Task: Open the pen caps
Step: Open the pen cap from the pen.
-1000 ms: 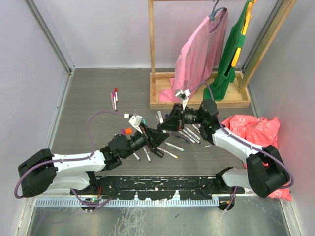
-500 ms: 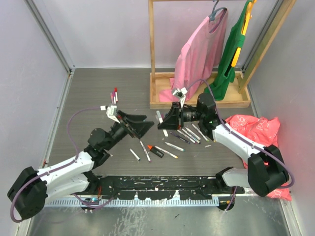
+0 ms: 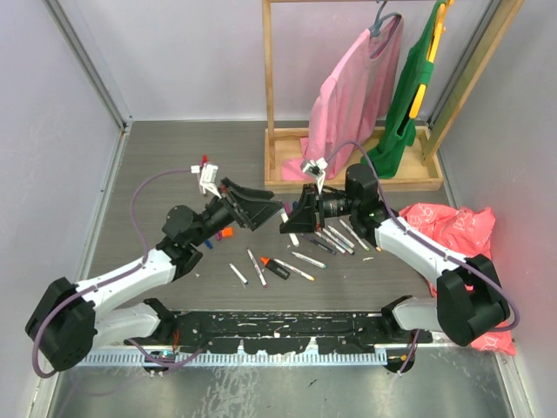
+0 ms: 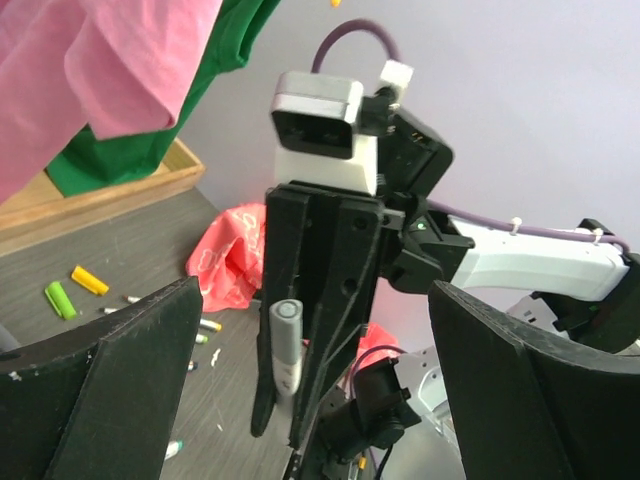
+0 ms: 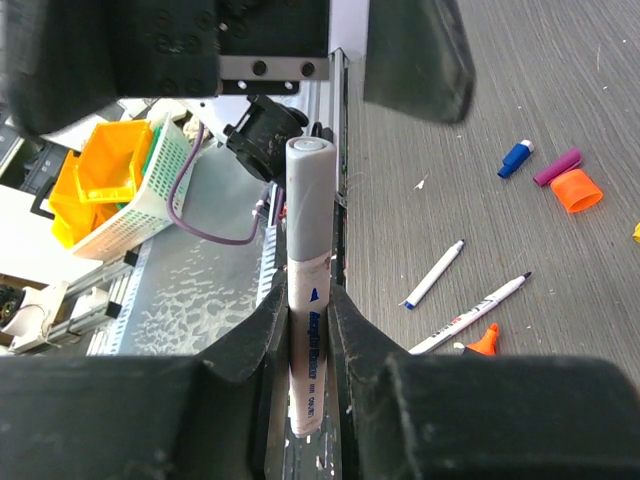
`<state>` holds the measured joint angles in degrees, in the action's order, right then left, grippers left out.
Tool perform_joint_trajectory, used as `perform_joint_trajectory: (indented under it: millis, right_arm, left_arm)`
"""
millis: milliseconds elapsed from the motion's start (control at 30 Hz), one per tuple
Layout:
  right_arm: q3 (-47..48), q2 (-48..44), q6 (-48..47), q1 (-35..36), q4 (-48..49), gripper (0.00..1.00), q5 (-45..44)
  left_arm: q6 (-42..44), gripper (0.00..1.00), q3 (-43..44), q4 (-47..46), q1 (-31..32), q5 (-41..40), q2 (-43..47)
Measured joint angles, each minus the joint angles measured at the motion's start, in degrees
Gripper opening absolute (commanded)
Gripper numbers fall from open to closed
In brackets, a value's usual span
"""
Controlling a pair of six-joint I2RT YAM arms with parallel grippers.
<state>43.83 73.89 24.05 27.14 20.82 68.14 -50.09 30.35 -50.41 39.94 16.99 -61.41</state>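
The right fingers (image 5: 250,340) pinch a grey pen (image 5: 306,330) by its barrel and hold it clear of the worktop (image 3: 165,165). Its grey cap (image 5: 309,200) is on and points toward the left fingers (image 4: 120,380). Those are spread wide and empty, facing the capped end without touching it. A blue cap (image 5: 516,158), a purple cap (image 5: 557,166) and an orange cap (image 5: 577,189) lie loose on the worktop. More pens (image 3: 335,237) lie scattered on it nearby.
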Motion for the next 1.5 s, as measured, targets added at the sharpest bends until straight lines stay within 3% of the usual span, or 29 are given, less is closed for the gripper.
perform_joint_trajectory:
  millis: [200, 333, 600, 833, 967, 1200, 1333, 1500]
  right_arm:
    - [0.04, 0.0, -0.17, 0.02, -0.37, 0.01, 0.17]
    - [0.22, 0.0, -0.17, 0.02, -0.76, 0.01, 0.24]
    - [0.63, 0.02, -0.17, -0.04, -1.44, 0.01, 0.31]
    - [0.66, 0.15, 0.39, -0.26, -1.88, 0.01, 0.31]
    - [0.66, 0.81, 1.14, -0.42, -1.86, 0.01, 0.24]
    - [1.44, 2.19, 2.21, -0.2, 3.87, 0.01, -1.07]
    - [1.29, 3.39, 2.86, 0.66, 3.45, 0.01, -0.7]
    - [1.16, 4.94, 3.1, 2.58, 3.1, 0.01, -0.7]
  left_arm:
    - [-4.28, 0.71, 0.63, -2.71, 0.0, 2.21, -6.91]
    - [-7.15, 0.5, 0.63, -6.4, -0.11, 4.0, -10.45]
    - [-10.14, 0.27, 0.72, -10.49, -0.11, 5.53, -13.29]
    - [-8.61, 0.0, 1.14, -10.34, -0.13, 6.38, -13.31]
    - [-4.31, 0.0, 2.08, -6.67, -0.28, 6.21, -12.33]
    - [6.47, 0.0, 7.96, 8.57, -1.6, 4.81, -7.3]
    - [6.01, 0.0, 15.28, 8.81, -12.63, 3.23, -7.15]
    - [-0.72, 0.0, 23.87, 4.09, -26.05, 2.84, -8.15]
